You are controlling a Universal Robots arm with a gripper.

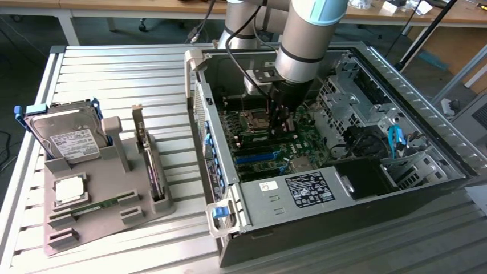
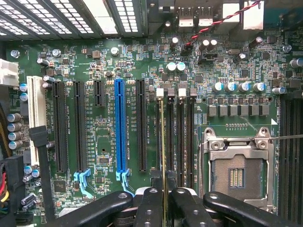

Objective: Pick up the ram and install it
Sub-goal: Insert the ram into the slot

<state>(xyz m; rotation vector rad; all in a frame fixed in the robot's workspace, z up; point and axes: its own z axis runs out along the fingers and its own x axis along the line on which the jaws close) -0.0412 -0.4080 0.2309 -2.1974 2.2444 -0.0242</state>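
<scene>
Wrist view had the gripper [image 2: 164, 198] clamped on the ram [image 2: 162, 142], seen edge-on, standing upright over the memory slots [image 2: 180, 137] beside the empty processor socket [image 2: 236, 172]. In the exterior view the arm [image 1: 304, 40] reached down into the open computer case [image 1: 426, 171], gripper low over the motherboard [image 1: 266, 151].

Open PC case [image 1: 426, 108] sits on a slatted table [image 1: 114, 74], toward its right edge in the exterior view. Motherboard [image 2: 109, 61] inside: blue slot [image 2: 120, 125] among black slots, empty CPU socket [image 2: 236, 172]. Grey holder tray [image 1: 99, 220] near the left edge carries a hard drive [image 1: 68, 137], a silver CPU [image 1: 68, 189], and an upright card [image 1: 152, 165].
</scene>
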